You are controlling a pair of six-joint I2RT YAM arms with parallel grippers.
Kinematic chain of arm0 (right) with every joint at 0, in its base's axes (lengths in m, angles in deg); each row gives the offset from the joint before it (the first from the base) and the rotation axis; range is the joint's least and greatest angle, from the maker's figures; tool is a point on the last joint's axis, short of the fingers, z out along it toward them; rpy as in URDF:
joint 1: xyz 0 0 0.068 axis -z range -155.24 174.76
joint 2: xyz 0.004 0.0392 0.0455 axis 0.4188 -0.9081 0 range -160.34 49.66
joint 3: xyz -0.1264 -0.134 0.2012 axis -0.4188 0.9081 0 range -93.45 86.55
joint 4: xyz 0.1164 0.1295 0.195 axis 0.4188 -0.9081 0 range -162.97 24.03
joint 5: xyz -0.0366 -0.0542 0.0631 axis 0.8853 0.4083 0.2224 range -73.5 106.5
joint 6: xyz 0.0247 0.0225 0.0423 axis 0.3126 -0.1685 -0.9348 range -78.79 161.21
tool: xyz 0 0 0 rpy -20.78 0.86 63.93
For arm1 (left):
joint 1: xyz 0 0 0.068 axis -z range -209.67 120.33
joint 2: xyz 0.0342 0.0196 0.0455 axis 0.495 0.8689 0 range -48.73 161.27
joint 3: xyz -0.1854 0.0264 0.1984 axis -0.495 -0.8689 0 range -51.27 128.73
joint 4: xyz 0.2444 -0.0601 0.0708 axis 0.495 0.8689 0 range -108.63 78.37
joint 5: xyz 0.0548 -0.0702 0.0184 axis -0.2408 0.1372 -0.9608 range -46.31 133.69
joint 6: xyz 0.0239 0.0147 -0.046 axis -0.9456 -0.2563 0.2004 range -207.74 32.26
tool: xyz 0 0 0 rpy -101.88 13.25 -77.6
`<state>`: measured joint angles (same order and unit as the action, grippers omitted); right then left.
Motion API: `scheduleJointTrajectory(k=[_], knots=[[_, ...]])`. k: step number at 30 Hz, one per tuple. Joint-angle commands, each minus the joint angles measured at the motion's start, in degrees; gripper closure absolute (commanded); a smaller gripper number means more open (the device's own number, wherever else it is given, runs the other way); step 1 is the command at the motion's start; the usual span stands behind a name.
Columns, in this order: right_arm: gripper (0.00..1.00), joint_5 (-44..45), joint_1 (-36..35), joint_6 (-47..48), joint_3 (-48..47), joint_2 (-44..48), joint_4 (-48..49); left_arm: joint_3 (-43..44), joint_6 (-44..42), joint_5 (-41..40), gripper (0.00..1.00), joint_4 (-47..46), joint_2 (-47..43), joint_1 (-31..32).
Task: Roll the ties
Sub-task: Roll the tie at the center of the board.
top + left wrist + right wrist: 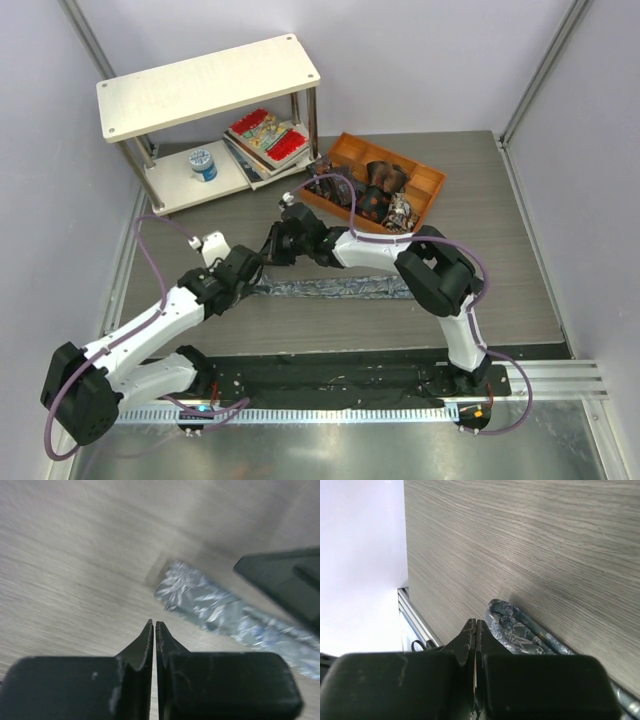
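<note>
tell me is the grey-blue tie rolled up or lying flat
Flat, not rolled: the grey-blue tie lies as one long strip on the table, its end flat in the left wrist view.

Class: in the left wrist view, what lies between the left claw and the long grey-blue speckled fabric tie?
Only bare grey wood-grain tabletop, between left claw and grey-blue tie, in the left wrist view.

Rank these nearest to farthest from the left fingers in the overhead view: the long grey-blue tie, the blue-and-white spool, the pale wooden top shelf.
1. long grey-blue tie, on the table alongside.
2. blue-and-white spool, lower shelf behind.
3. pale wooden top shelf, farthest back.
</note>
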<state>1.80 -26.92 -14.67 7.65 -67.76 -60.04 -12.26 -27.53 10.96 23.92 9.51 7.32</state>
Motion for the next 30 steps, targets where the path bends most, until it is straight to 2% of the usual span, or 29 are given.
scheduleJointTrajectory(k=[1, 11, 30], knots=[[0.99, -2.61, -0.53, -0.46, -2.85, -0.35, 2.06, -3.23, 1.05, 4.86, 1.0, -4.14, 1.7, -0.17], [0.99, -2.62, -2.37, -0.55, -0.21, 0.35, 3.29, -9.21, 4.04, 8.12, 1.0, -10.37, 2.76, -0.17], [0.99, 0.02, -2.55, -1.34, 8.58, 2.29, 5.31, -11.23, 6.24, 0.74, 1.0, -16.7, 5.74, -0.17]])
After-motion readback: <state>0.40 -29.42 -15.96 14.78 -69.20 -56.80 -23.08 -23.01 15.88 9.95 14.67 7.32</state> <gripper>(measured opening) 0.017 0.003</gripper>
